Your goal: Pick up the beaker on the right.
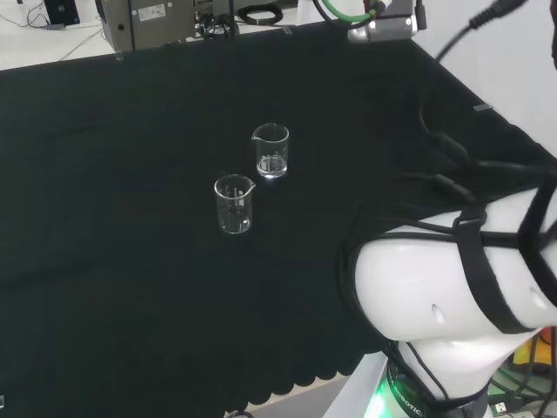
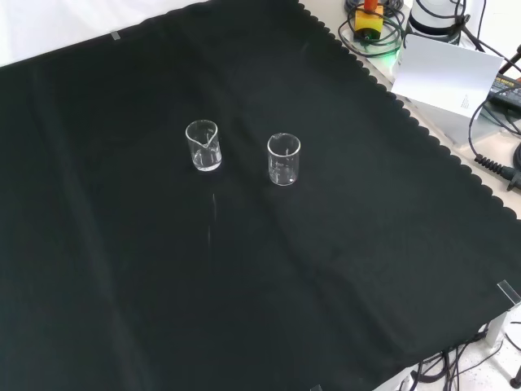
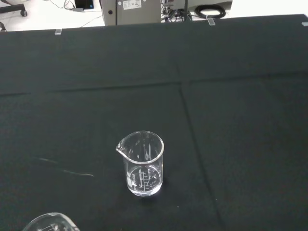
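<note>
Two small clear glass beakers stand upright on the black cloth, close together and apart from each other. In the head view one beaker (image 1: 271,151) is farther off and to the right, its spout pointing left; the other beaker (image 1: 234,205) is nearer and to the left. From the front they are side by side: the spouted one (image 2: 203,145) on the left, the second beaker (image 2: 283,159) on the right. The wrist view looks down at the first beaker (image 3: 142,163) from some distance, with the rim of the other beaker (image 3: 48,222) at the picture's edge. The first holds some clear liquid; the other looks empty.
The arm's own white link (image 1: 444,296) with black cables fills the head view's lower right. The cloth's scalloped edge (image 2: 423,130) runs along the front view's right side, with a white box (image 2: 444,73) and cables beyond it. Equipment (image 1: 157,22) stands past the far edge.
</note>
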Controlling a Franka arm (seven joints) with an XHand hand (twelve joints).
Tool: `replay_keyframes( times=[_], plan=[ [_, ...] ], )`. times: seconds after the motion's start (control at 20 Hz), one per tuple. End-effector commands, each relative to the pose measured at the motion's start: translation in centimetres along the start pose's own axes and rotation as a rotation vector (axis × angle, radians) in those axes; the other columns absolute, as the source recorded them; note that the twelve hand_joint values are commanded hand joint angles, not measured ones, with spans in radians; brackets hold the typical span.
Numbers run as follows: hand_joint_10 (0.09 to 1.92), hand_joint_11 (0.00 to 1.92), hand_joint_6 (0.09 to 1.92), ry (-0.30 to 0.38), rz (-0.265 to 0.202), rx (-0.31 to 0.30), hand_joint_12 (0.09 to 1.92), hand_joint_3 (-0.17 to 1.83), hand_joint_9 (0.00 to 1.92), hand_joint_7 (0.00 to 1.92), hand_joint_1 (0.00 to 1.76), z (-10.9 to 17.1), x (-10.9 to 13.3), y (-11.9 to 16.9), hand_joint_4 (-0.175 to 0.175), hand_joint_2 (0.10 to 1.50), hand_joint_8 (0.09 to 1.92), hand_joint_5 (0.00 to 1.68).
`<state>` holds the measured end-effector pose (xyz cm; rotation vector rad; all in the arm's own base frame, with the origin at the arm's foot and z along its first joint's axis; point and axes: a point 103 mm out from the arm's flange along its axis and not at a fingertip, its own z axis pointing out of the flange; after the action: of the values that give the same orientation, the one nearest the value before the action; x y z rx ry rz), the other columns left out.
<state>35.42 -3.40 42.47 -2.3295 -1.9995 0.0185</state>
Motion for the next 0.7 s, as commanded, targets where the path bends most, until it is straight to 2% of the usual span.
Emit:
replay_keyframes(
  times=[0.05, 0.3, 0.4, 0.45, 0.7],
  plan=[
    [0.09, 0.00, 0.09, 0.100, -0.039, 0.005, 1.34, -0.01, 0.51, 0.10, 0.23, 5.6, -2.8, 6.3, 0.005, 1.25, 0.52, 0.29],
    [0.10, 0.00, 0.09, 0.173, -0.060, 0.047, 1.37, -0.06, 0.55, 0.15, 0.43, 9.1, -4.0, 10.9, 0.002, 1.15, 0.54, 0.32],
    [0.10, 0.00, 0.09, 0.180, -0.072, 0.057, 1.37, -0.07, 0.54, 0.16, 0.48, 10.5, -4.2, 12.1, 0.004, 1.12, 0.54, 0.31],
    [0.14, 0.00, 0.09, 0.182, -0.080, 0.064, 1.37, -0.08, 0.53, 0.15, 0.49, 11.2, -4.3, 12.6, 0.004, 1.11, 0.55, 0.32],
    [0.57, 0.00, 0.09, 0.214, -0.106, 0.101, 1.37, -0.17, 0.34, 0.14, 0.54, 14.3, -4.7, 14.0, 0.007, 1.11, 0.56, 0.32]
  ],
)
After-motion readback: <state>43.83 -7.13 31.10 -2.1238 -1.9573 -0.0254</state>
